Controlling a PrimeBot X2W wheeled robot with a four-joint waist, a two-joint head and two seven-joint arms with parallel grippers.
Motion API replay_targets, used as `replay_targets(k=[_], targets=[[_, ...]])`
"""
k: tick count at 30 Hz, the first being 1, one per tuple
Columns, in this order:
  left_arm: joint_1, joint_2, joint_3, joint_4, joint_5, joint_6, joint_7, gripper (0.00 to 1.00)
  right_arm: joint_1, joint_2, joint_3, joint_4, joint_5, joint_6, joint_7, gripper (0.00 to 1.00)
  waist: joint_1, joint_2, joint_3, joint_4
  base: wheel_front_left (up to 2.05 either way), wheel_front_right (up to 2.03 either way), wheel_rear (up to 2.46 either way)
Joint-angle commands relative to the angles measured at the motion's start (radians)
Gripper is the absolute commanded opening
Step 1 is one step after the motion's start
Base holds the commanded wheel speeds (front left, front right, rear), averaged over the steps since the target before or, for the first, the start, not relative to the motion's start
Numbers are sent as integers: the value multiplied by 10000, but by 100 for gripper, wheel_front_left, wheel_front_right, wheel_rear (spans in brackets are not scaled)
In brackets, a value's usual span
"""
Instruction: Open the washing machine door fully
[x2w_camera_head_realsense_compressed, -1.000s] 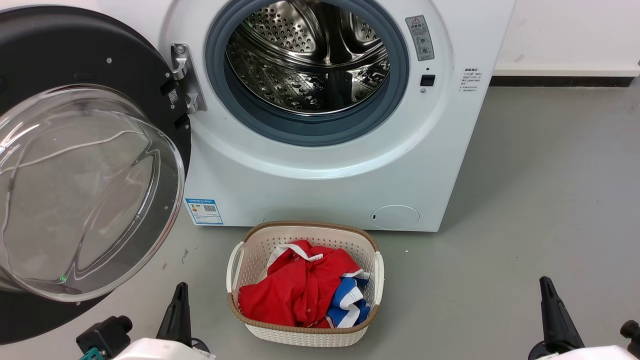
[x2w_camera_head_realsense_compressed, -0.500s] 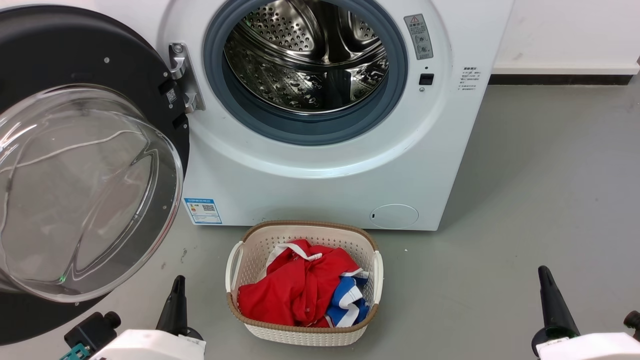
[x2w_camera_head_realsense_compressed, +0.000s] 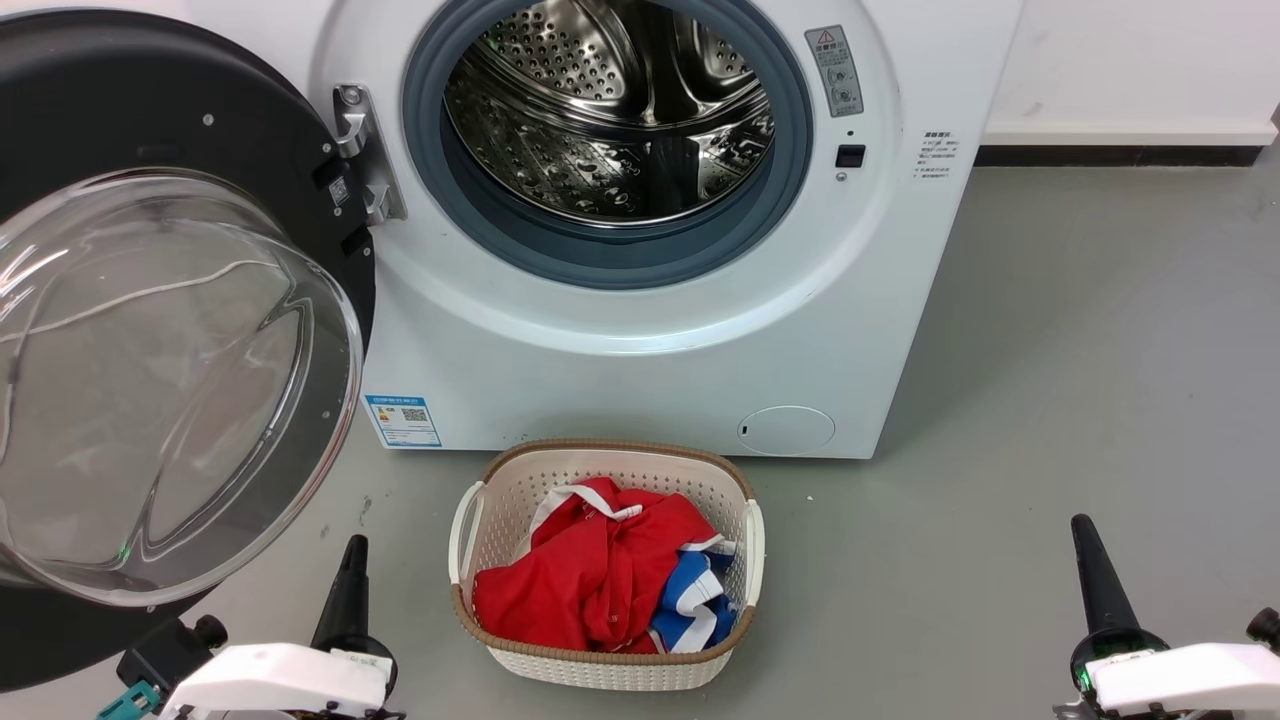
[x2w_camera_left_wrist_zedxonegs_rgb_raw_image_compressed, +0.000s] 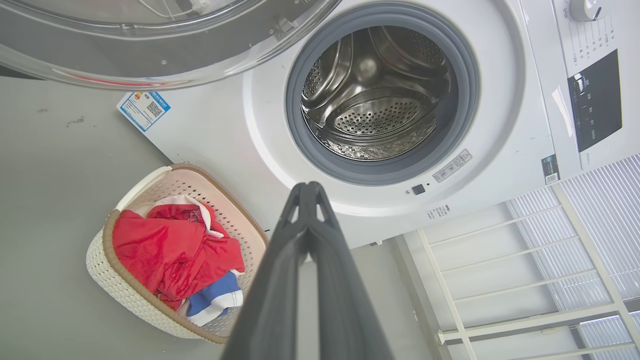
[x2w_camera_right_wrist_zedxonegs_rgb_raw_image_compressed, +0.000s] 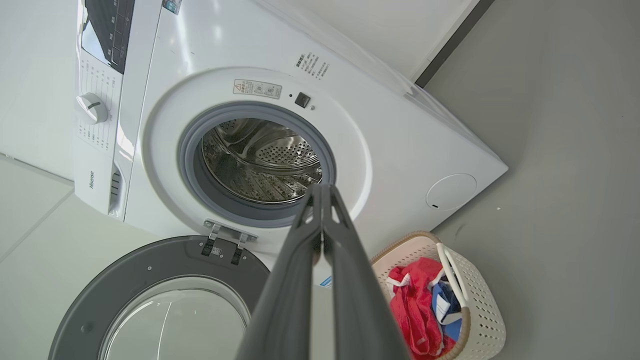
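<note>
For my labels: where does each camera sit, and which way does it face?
Head: on the head, facing down at the washing machine, open washing machine door and basket; left pincer and right pincer at bottom.
Left wrist: on left arm, looking along shut fingers at the drum.
Right wrist: likewise from right arm, fingers shut.
Shared: all show drum and basket.

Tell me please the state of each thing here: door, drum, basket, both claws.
washing machine door, swung wide open
drum, empty
basket, upright on the floor, holding red and blue clothes
left claw, shut, holding nothing
right claw, shut, holding nothing
</note>
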Motion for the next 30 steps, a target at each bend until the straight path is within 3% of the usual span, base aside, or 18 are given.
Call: replay_targets(k=[1,30], targets=[[-261,11,49,-51,-288,-73,71,0,-257,-77,-18,-31,301,0,71,0,-1,0,2,-3,0,0,0],[-736,10,317,183,-3269,-260,779,0,-937,-57,-106,423,3075,0,805,0,-1,0,58,-75,0,0,0]])
